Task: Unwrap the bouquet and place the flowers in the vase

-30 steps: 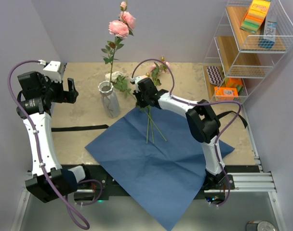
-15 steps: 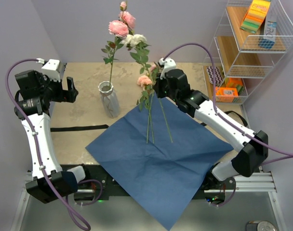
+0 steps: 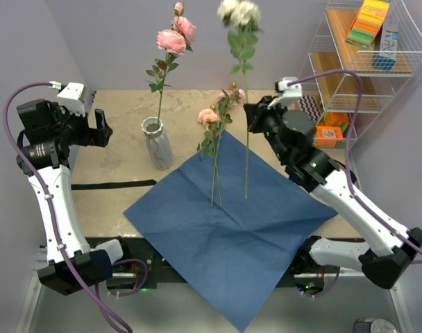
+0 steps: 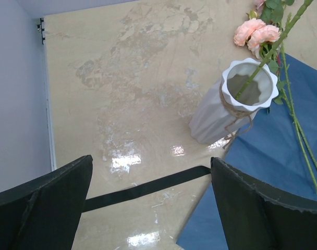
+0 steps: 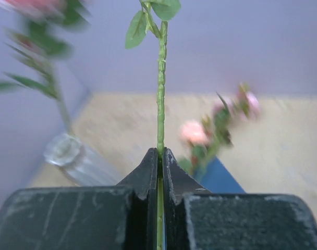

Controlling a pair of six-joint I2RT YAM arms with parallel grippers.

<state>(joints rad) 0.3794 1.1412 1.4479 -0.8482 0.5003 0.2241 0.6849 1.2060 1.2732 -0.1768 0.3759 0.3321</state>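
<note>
Wrap is off: paper (image 3: pixel 225 236) lies flat on the tabletop. Vase (image 3: pixel 157 146) holds 1 pink rose (image 3: pixel 171 40). Right tool (image 5: pixel 159 156) is clenched on the white rose (image 3: pixel 242 12) stem, upright above the paper, right of the vase. Apparently 2 stems (image 3: pixel 214 173) lie on the paper, not yet placed. Left tool (image 3: pixel 102 130) is released, idle.

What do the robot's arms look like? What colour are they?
Both arms are white tubes with chunky black joints. The left arm and right arm each carry a looping purple cable. The left gripper and right gripper have black fingers.
</note>
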